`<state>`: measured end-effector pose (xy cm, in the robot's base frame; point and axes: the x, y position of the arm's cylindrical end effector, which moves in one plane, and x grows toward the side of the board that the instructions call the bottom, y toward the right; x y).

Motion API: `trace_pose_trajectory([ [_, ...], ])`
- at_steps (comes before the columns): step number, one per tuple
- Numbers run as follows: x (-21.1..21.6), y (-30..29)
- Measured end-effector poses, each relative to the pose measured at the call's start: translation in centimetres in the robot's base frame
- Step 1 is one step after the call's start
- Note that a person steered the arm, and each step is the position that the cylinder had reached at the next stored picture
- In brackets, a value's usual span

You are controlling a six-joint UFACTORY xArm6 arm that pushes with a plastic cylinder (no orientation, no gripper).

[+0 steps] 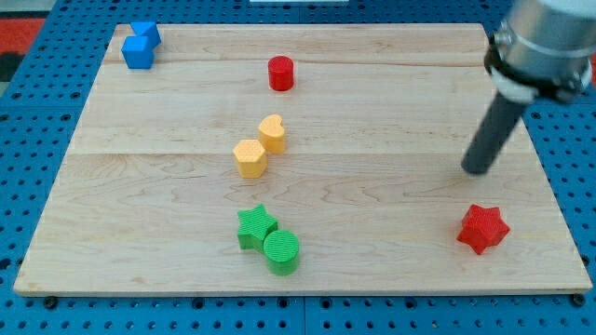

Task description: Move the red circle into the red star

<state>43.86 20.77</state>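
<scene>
The red circle (281,73) stands near the view's top, a little left of centre. The red star (482,228) lies at the view's lower right. My tip (478,169) rests on the board at the view's right, just above the red star and far right of the red circle. It touches no block.
Two blue blocks (141,45) sit together at the top left corner. A yellow heart (273,133) and a yellow hexagon (250,158) touch near the centre. A green star (255,227) and a green circle (281,251) touch at the bottom centre. The wooden board (391,112) lies on a blue pegboard.
</scene>
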Motion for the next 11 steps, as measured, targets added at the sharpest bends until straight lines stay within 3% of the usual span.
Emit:
trace_pose_trajectory([
  [1, -9.2, -6.4],
  [2, -13.5, -16.7],
  [3, -15.0, -25.2],
  [5, -17.2, -35.6],
  [6, -13.9, -34.2],
  [7, -13.6, -25.6],
  [8, -15.4, -21.7],
  [10, -8.9, -12.4],
  [11, -6.5, -14.0],
])
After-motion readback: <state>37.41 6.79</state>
